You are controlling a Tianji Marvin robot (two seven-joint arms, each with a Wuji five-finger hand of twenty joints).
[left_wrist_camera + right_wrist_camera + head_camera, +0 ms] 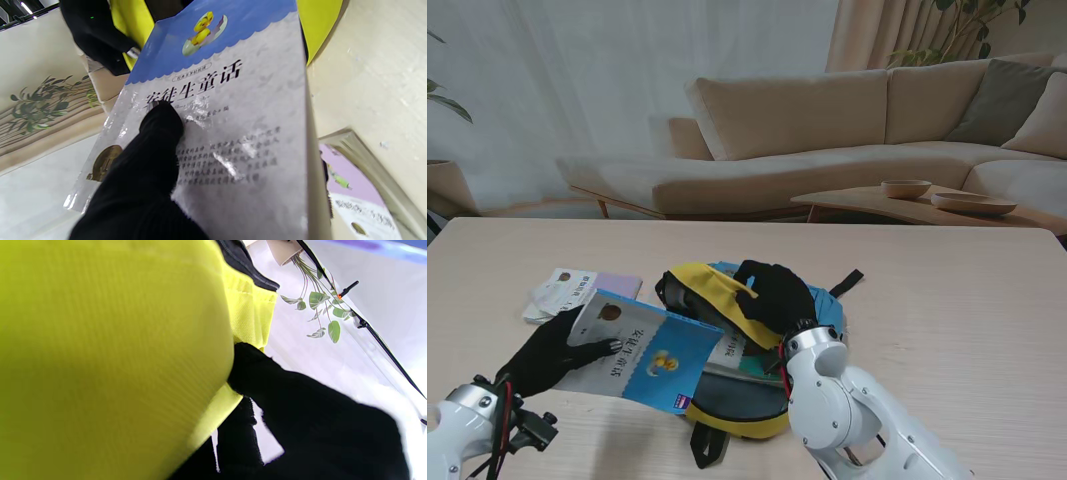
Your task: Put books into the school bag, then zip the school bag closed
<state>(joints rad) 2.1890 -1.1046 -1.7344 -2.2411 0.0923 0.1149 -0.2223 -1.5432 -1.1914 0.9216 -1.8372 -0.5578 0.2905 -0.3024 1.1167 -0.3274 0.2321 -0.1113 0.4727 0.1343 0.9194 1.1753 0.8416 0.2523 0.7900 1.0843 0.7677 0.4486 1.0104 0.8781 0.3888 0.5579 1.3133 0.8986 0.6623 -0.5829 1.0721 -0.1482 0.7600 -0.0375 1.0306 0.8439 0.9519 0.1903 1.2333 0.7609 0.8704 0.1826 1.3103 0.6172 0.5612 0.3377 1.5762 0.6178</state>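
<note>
- Sliding blue-cover book (pixel 642 352) into school bag (pixel 747 400) looks like the step in hand; bag lies mid-table, toward the near edge, mouth facing the robot's left.
- Left hand (pixel 552 355) clamps the book's outer end: thumb (pixel 160 123) on the cover, other fingers hidden under it. Book's far corner already overlaps the bag opening.
- Right hand (pixel 772 295) is closed on the yellow flap (pixel 116 356), holding it up so the mouth stays open. Wrist cam is nearly all yellow fabric w/ black fingers (pixel 300 400) pinching its edge.
- Second book, purple cover (pixel 587 290), lies flat twd the left edge, just beyond the held one, not yet packed.
- To do it well, imo: keep the book low and nearly flat, lead w/ the corner already over the opening, push along the bag's length, not across.
- Keep the flap lifted till the spine clears the zip line; a sagging flap would likely catch the cover.
- Glossy cover = slip risk under the thumb; firm pinch, slow push.
- Zip can't be seen clearly from here.
</note>
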